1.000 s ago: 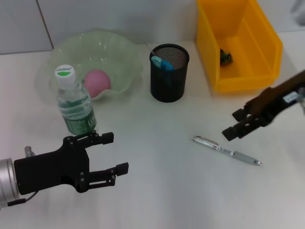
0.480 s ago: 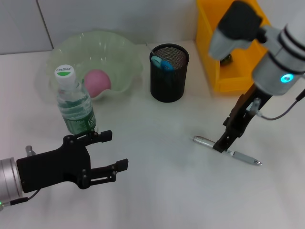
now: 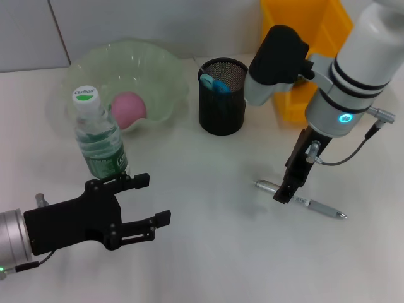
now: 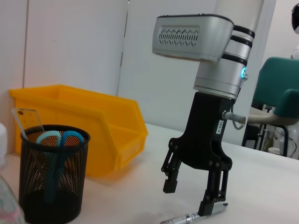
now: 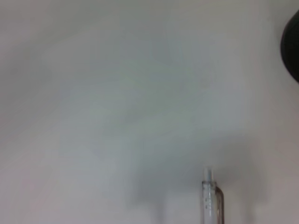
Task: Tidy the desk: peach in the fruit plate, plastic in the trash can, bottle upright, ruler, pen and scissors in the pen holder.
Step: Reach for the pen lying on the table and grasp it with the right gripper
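A silver pen lies on the white table at the right. My right gripper points straight down over its left half, open. In the left wrist view one fingertip stands at the pen and the other hangs a little above the table. The bottle stands upright at the left. A pink peach rests in the green fruit plate. Blue scissors and a clear ruler stick out of the black mesh pen holder. The plastic is hidden. My left gripper is open at the front left, just below the bottle.
The yellow trash can stands at the back right, partly behind my right arm. The pen holder is left of that arm, between the plate and the bin.
My right arm swung in from the right edge, turned its gripper downward and settled over the pen's left end. The left arm has stayed in place.
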`<state>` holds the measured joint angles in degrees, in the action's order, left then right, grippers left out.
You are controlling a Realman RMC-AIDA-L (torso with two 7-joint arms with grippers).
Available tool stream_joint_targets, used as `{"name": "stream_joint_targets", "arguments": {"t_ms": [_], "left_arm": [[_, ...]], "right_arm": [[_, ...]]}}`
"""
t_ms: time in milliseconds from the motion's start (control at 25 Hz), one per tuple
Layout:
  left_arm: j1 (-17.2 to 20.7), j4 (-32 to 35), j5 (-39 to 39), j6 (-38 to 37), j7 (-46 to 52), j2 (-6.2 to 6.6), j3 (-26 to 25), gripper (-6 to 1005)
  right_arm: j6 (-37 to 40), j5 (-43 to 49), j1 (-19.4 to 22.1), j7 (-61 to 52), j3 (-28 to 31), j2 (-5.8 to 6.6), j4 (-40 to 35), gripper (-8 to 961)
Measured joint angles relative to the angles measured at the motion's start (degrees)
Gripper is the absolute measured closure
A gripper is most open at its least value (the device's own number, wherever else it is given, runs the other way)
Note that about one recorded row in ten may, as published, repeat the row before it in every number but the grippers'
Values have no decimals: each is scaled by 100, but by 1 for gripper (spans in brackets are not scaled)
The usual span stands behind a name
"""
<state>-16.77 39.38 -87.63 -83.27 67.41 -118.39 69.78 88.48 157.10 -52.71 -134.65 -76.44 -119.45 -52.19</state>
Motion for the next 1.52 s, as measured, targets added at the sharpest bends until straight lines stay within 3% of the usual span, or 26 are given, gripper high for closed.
{"name": "stream_joint_targets", "arguments": {"t_ms": [480,1520], "left_arm": [[-11,-7,0,50,36,0,8,165],[-67,-141,-139,111,9,19,22,165]], "right_arm": [[-356,-212,-157,-89,-391,-16,340,183],[-648,-220,-301,-103,-468,-24,782,220]]}}
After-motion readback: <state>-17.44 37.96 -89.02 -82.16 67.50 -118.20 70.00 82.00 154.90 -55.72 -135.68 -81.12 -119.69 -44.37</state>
